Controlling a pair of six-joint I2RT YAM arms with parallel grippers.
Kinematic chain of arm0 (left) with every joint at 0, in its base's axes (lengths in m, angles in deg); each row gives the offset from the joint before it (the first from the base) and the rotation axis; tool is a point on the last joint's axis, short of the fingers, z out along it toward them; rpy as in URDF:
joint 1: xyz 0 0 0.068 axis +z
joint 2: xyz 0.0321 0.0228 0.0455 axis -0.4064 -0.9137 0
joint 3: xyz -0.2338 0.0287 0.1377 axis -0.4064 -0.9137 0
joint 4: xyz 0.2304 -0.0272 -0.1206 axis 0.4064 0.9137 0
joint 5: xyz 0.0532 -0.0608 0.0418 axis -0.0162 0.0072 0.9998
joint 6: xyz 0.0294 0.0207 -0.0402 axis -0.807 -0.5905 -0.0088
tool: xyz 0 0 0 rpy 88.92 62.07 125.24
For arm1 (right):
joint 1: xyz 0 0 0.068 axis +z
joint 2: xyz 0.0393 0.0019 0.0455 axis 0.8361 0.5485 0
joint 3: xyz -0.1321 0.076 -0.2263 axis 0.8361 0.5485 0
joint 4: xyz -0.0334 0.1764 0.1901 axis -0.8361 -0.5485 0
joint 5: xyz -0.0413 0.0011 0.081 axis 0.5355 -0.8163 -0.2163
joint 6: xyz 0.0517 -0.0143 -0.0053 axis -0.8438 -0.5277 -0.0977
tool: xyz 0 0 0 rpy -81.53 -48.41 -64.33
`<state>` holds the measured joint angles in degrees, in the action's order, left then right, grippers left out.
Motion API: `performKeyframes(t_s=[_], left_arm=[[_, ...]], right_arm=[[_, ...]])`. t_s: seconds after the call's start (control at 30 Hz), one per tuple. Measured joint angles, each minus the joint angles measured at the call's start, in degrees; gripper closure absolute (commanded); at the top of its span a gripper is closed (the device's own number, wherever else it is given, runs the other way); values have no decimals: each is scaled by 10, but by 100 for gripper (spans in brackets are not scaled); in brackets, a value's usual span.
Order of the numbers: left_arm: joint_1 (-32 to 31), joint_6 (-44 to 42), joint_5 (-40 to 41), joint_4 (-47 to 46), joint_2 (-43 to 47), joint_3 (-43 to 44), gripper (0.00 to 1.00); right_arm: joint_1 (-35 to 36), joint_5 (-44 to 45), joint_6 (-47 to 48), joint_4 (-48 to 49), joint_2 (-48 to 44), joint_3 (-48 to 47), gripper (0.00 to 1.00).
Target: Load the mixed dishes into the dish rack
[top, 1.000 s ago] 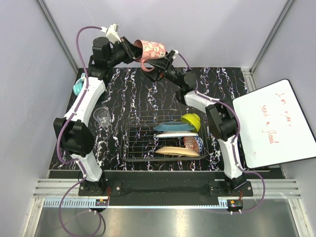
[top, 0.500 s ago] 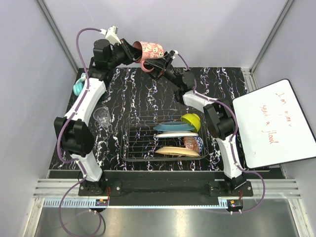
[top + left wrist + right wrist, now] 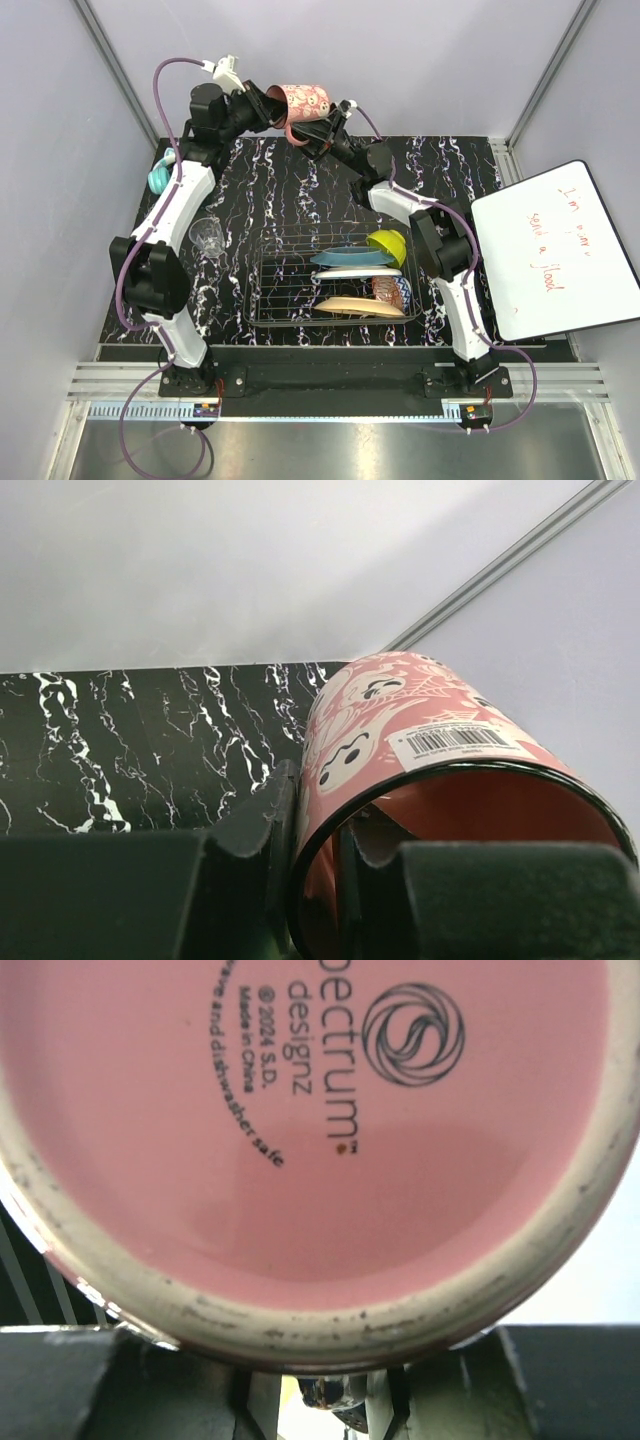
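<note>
Two robot arms are reaching to the far edge of a black marbled surface (image 3: 270, 190) and are meeting in the air around a pink mug (image 3: 303, 102). The mug is hanging above the far edge of the surface, tipped on its side, well apart from the dish rack (image 3: 262, 292).

The left end effector (image 3: 262, 108) is clamping the mug's rim. In the left wrist view, one finger (image 3: 250, 825) is pressing the printed outer wall and the other is sitting inside the mouth.

The right end effector (image 3: 316, 132) is pointing at the mug from below. Its camera is showing only the mug's pink base filling the view. I cannot tell whether it is gripping anything.

The rack is sitting near the arm bases and is holding five dishes on its right side. A teal plate (image 3: 345, 258), a white plate (image 3: 350, 272) and a tan plate (image 3: 350, 306) are lying one in front of the other. A yellow-green bowl (image 3: 388, 245) and a red patterned bowl (image 3: 392, 291) are resting beside them.

A small clear glass (image 3: 207, 235) is standing on the surface just left of the rack. Teal headphones (image 3: 159, 178) are lying at the left edge, and a whiteboard (image 3: 555, 255) is leaning at the right.
</note>
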<state>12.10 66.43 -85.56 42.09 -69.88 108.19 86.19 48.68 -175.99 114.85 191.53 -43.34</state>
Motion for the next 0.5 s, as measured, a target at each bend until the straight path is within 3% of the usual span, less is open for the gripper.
performKeyframes(t_s=[0.13,0.33,0.37,0.5], left_arm=[[0,-5,7,-3,2,-17,100],[0,4,13,3,3,-23,100],[-1,3,13,3,3,-23,97],[-1,1,12,9,4,-23,84]], right_arm=[[0,-10,0,1,8,0,68],[-2,-16,9,5,13,0,95],[-2,-16,9,6,13,0,100],[-5,-26,9,6,13,0,100]])
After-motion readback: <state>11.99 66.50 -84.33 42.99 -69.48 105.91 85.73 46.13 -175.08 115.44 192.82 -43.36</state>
